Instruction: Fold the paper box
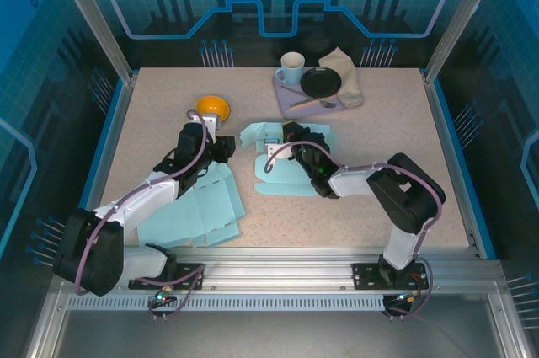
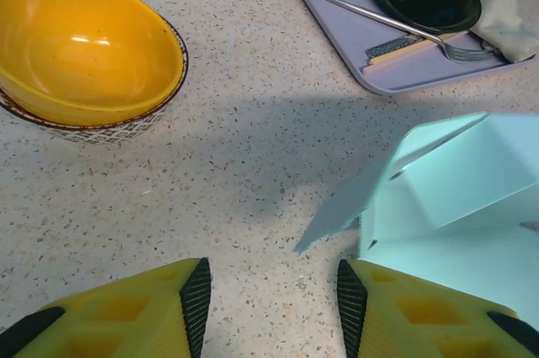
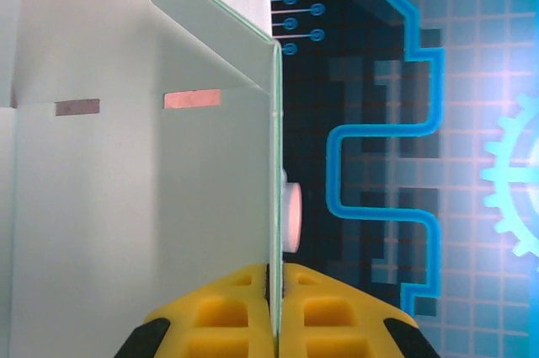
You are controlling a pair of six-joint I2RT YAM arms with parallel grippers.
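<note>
my right gripper (image 3: 274, 282) is clamped tight on a thin upright wall of the paper box (image 3: 143, 189). the panel's edge runs straight down between the two yellow fingers, with nothing else in the pinch. my left gripper (image 2: 274, 295) stands about half open over bare table (image 2: 253, 164); it holds nothing, and the box's pointed flap lies just beside the finger nearest the box. from above, the box sits half-formed in the middle of the table, between my two wrists, with flat blue sheets (image 1: 198, 211) spread near the left arm. i judge this to be the wall-raising step — one side held up, the rest not yet locked. next, i think, the left jaws need to reach that loose flap and tuck it in — gently, since thin card may crease or slip out of my right pinch.
</note>
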